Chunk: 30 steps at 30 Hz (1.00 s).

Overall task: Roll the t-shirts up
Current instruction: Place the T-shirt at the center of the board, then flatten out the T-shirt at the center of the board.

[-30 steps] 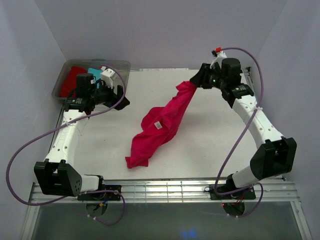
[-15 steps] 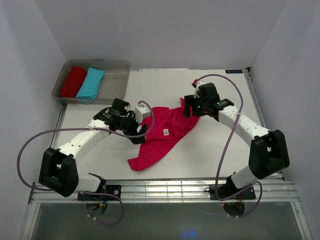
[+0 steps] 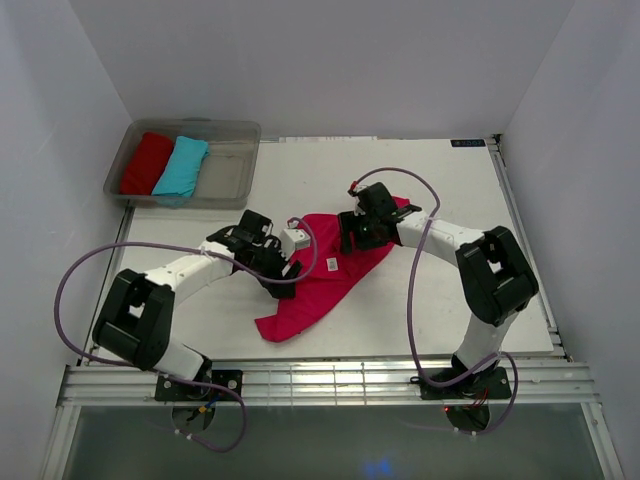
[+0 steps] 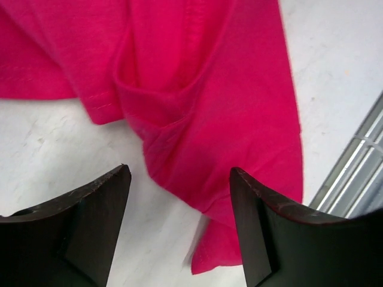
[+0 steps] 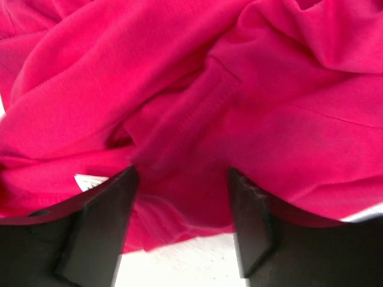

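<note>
Three shirts show: one pink shirt (image 3: 325, 285) on the table (image 3: 450, 290), plus one red shirt (image 3: 147, 162) and one turquoise shirt (image 3: 181, 167) lying rolled side by side in the single clear bin (image 3: 232, 178) at the far left corner. There are two arms, each with one gripper. The pink shirt is bright magenta all over and crumpled into soft folds. It lies near the table's middle as a rough wedge, with its broad end far and right and a narrow tail reaching near and left. A stitched hem shows in the left wrist view and a small white label (image 3: 331, 265) sits on top. The left gripper (image 3: 282, 268) is low at the shirt's left edge, fingers spread wide over a raised fold and gripping nothing. The right gripper (image 3: 350, 236) is down on the far right part, fingers also wide apart with cloth bunched between them, unclamped. A second ago the right gripper held the shirt pinched and lifted at the far right, so it hung stretched in a long strip, and the left arm was back by the bin. Now the cloth is dropped flat and both grippers have closed in on it.
</note>
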Motion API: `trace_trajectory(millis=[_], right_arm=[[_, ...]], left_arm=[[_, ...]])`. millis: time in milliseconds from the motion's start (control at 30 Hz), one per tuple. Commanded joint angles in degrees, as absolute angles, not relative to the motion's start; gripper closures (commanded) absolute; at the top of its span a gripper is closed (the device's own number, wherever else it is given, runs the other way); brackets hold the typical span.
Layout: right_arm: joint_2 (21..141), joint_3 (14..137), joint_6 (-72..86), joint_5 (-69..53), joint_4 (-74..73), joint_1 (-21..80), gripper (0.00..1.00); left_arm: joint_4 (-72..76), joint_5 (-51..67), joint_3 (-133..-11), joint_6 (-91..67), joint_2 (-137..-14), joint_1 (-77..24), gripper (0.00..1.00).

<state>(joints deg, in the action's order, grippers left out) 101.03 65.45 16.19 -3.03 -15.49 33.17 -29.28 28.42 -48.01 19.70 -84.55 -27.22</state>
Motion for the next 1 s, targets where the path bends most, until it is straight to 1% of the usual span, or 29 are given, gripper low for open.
trace_trajectory(millis=[0, 67, 100, 133, 167, 200, 233, 267, 300, 367, 433, 500, 533, 567, 600, 667, 700, 733, 767, 800, 900, 967], right_arm=[[102.1, 68.7, 17.2, -4.0, -12.9, 33.7, 0.36], [101.9, 68.7, 17.6, -3.6, -12.6, 33.8, 0.47], [101.6, 68.6, 17.7, -3.6, -12.5, 33.8, 0.56], [100.8, 68.5, 17.7, -3.7, -12.1, 33.8, 0.6], [100.5, 68.3, 17.6, -3.7, -12.0, 33.7, 0.65], [100.2, 68.3, 17.3, -3.7, -11.9, 33.7, 0.78], [100.0, 68.3, 17.1, -3.8, -11.9, 33.7, 0.85], [100.1, 68.4, 17.1, -4.0, -12.3, 33.8, 0.92], [100.0, 68.6, 17.0, -4.0, -12.7, 33.8, 0.92], [99.5, 68.8, 16.9, -4.0, -12.9, 33.8, 0.92], [97.8, 70.6, 16.4, -3.9, -12.7, 33.7, 0.92], [96.3, 73.9, 15.5, -3.3, -14.3, 33.1, 0.92], [95.5, 78.4, 15.1, -3.2, -15.1, 32.5, 0.92], [94.9, 80.8, 15.0, -3.3, -16.0, 31.0, 0.92], [93.5, 85.9, 14.9, -3.4, -17.2, 30.0, 0.92], [92.3, 91.2, 14.8, -3.7, -18.0, 27.1, 0.92], [91.9, 94.2, 14.2, -3.7, -19.1, 26.2, 0.92], [92.2, 97.6, 13.8, -3.5, -20.1, 25.7, 0.92], [92.7, 105.3, 13.5, -3.3, -21.3, 24.6, 0.92], [94.3, 109.2, 12.6, -3.3, -22.5, 24.3, 0.92], [96.3, 121.9, 12.1, -3.7, -25.5, 24.1, 0.92], [96.4, 125.5, 12.5, -4.1, -24.9, 23.9, 0.92]], left_arm=[[-27.4, 37.8, -47.5, 20.0, -85.3, -27.2, 0.24], [-27.4, 38.1, -47.9, 20.0, -86.4, -27.2, 0.32], [-27.4, 38.2, -48.1, 20.1, -87.0, -27.2, 0.35], [-27.4, 38.6, -48.2, 20.1, -88.7, -27.2, 0.48], [-27.4, 39.0, -48.2, 20.3, -89.6, -27.2, 0.54], [-27.5, 39.7, -48.2, 20.6, -90.5, -27.2, 0.61], [-27.6, 39.8, -48.6, 21.0, -92.4, -27.2, 0.72], [-27.6, 39.0, -49.0, 21.4, -93.1, -27.2, 1.0], [-27.7, 36.3, -49.7, 20.8, -93.4, -27.2, 1.0], [-27.9, 34.5, -51.2, 21.0, -91.7, -27.1, 1.0], [-27.9, 31.7, -52.6, 21.4, -88.3, -26.9, 1.0], [-27.7, 29.5, -56.8, 21.3, -82.9, -26.1, 1.0], [-28.1, 27.4, -59.1, 20.9, -81.7, -25.8, 1.0], [-30.0, 26.5, -65.4, 20.2, -81.4, -25.2, 1.0], [-31.2, 24.7, -69.0, 18.7, -81.9, -23.8, 1.0], [-32.8, 23.2, -76.0, 17.3, -82.9, -22.2, 1.0], [-33.8, 22.8, -82.6, 16.6, -83.8, -20.4, 1.0], [-34.4, 22.3, -85.8, 15.4, -84.3, -19.3, 1.0], [-35.1, 21.5, -88.9, 14.9, -84.6, -18.5, 1.0], [-35.2, 20.5, -94.3, 14.8, -84.6, -17.3, 1.0], [-34.5, 17.3, -101.6, 16.3, -82.9, -17.0, 1.0], [-36.3, 16.9, -105.6, 17.7, -82.8, -16.9, 1.0]])
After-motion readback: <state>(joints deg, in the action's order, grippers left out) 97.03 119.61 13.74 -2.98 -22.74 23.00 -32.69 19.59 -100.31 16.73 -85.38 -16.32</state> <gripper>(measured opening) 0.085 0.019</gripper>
